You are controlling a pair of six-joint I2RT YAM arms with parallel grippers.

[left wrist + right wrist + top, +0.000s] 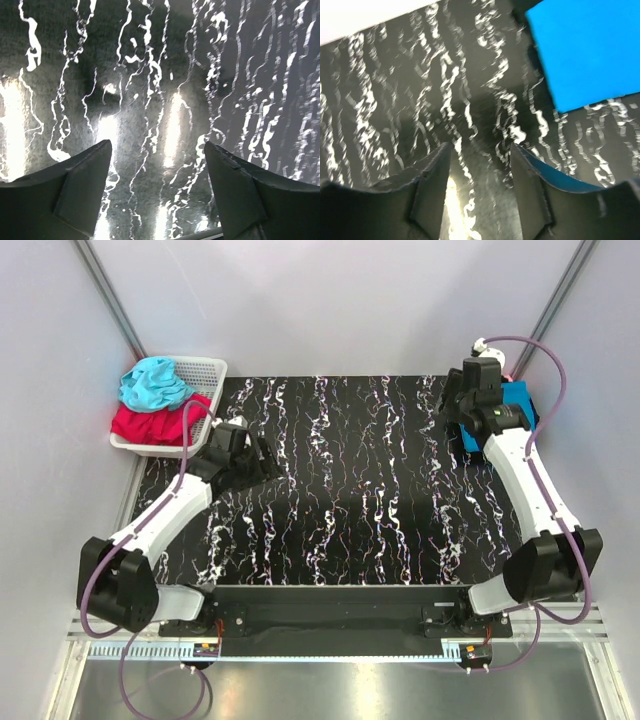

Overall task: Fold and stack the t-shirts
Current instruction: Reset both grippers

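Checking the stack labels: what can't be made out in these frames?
1. Top view: the blue t-shirt is partly hidden by the right arm; whether anything lies under it cannot be told.
2. Right wrist view: the same shirt is cut off by the top and right edges, and blurred.
3. Top view: the teal cloth and red cloth are bunched in the basket; garment type unclear.

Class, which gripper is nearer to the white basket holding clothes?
Left. The left gripper hovers just right of the basket, on its near side. The right gripper is across the table at the far right, beside the blue t-shirt.
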